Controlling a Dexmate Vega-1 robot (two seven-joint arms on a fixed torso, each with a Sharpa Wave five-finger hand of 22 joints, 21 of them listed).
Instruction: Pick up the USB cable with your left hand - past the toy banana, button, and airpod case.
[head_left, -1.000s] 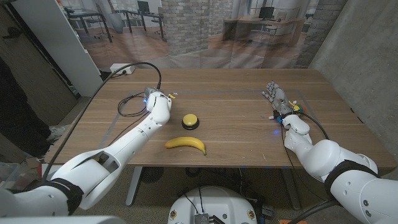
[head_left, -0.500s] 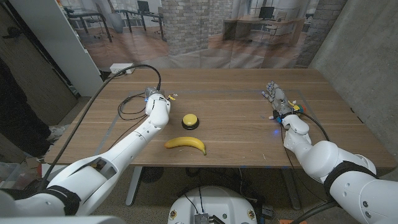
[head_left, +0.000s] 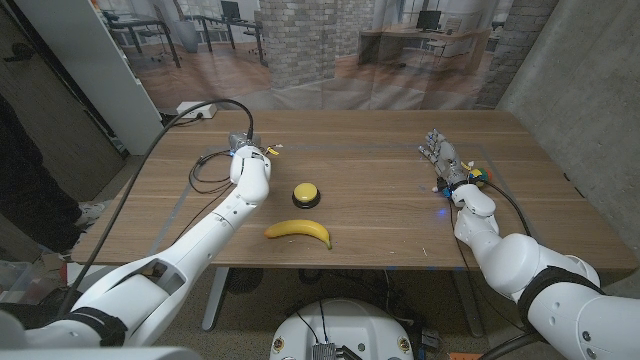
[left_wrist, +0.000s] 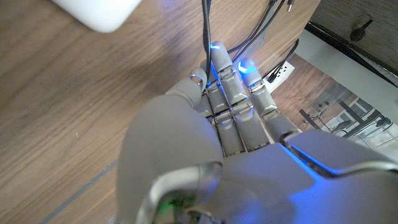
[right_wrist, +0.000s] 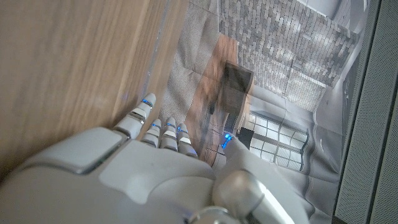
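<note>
While the toy banana (head_left: 298, 232) lies nearest the table's front edge and the yellow button (head_left: 306, 194) sits just beyond it, the left hand (head_left: 248, 153) has its place farther out, near the table's far left part, over the USB cable (head_left: 213, 165). A risk from here, as I judge it, is that the fingers close on the wrong strand: in the left wrist view several dark cords run together right at the fingertips (left_wrist: 216, 51), and a thicker black cable (head_left: 205, 108) also crosses toward the far edge, so a blind grasp could catch that one or push the thin loop aside. The white airpod case (left_wrist: 99, 12) lies close by in the wrist view and could be knocked.

The left fingers lie pressed side by side, reaching onto the cords; whether they already pinch one I cannot tell. The cable's loop lies just beside and under them, toward the table's left edge.

Far to the right, the right hand (head_left: 445, 158) stands with fingers loosely apart, holding nothing.
</note>
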